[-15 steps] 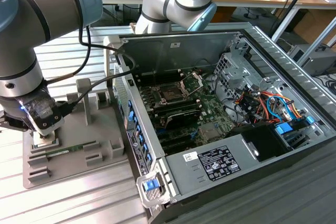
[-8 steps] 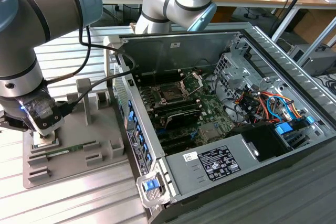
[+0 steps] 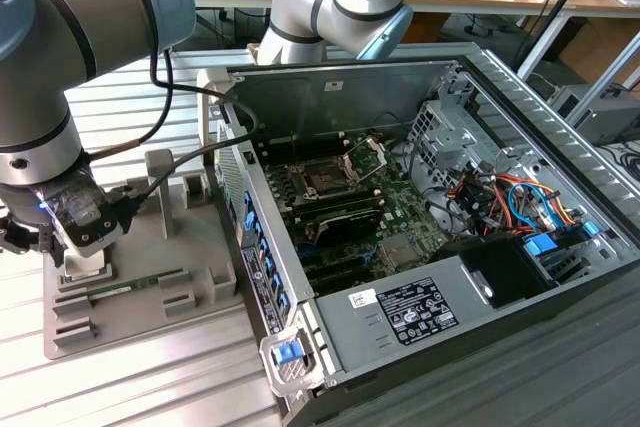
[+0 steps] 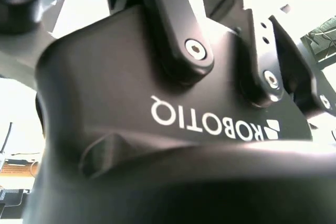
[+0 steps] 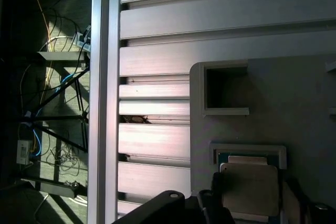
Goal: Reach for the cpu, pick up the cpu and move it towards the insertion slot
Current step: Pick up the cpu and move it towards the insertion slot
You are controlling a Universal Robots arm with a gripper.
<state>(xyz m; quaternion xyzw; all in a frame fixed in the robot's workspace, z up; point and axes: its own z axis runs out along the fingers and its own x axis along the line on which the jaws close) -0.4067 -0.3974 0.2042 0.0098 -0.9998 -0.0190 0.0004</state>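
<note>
The cpu [image 5: 248, 187], a pale silver square, lies flat in a recess of the grey tray [image 5: 294, 103]. My gripper [image 5: 252, 200] is low over it and open, with one dark finger [image 5: 218, 192] on each side of the chip. In the exterior view the gripper [image 3: 75, 247] hangs over the tray's left side, where the cpu [image 3: 85, 265] shows as a pale patch beneath it. The insertion slot [image 3: 325, 179], a dark square socket with its metal clamp frame raised, sits on the motherboard inside the open computer case, near the exterior view's middle. The second wrist view shows the gripper's black body [image 4: 173, 103].
A green memory stick [image 3: 125, 289] lies on the tray beside the cpu. A square recess [image 5: 226, 87] of the tray stands bare. The case's side wall [image 3: 255, 237] rises between tray and motherboard. The slatted aluminium table ends at an edge rail [image 5: 102, 98].
</note>
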